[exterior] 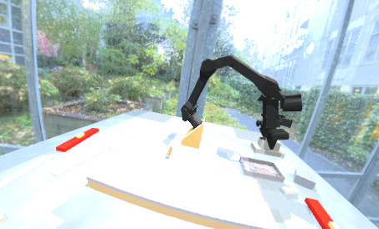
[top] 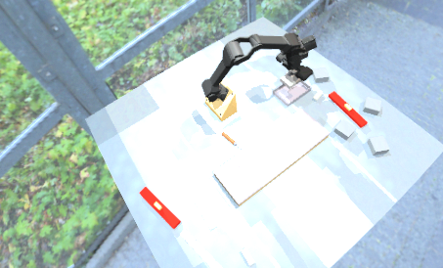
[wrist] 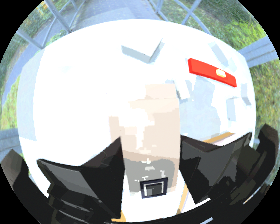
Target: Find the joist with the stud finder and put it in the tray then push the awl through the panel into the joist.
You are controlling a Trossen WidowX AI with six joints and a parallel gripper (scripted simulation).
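Note:
My gripper [top: 296,76] [exterior: 272,146] [wrist: 145,137] is shut on the pale beige stud finder [top: 289,80] [exterior: 259,148] [wrist: 151,117]. It holds it at the far edge of the shallow tray [top: 296,93] [exterior: 262,168]; in the exterior view the stud finder shows behind the tray. Its exact height is hard to tell. The awl [top: 229,139] [exterior: 169,152], with an orange handle, lies on the table between the arm's base and the panel. The white floor panel [top: 272,166] [exterior: 153,190] lies flat, with a tan edge. No hole can be made out; its surface is very bright.
A yellow wedge-shaped block [top: 226,109] [exterior: 194,138] stands at the arm's base. A red level [top: 347,110] [wrist: 211,72] and several grey blocks [top: 373,106] [exterior: 304,179] lie beyond the tray. A small pale block [top: 318,97] [exterior: 289,190] lies beside it. Another red level [top: 159,207] [exterior: 77,139] lies at the opposite side.

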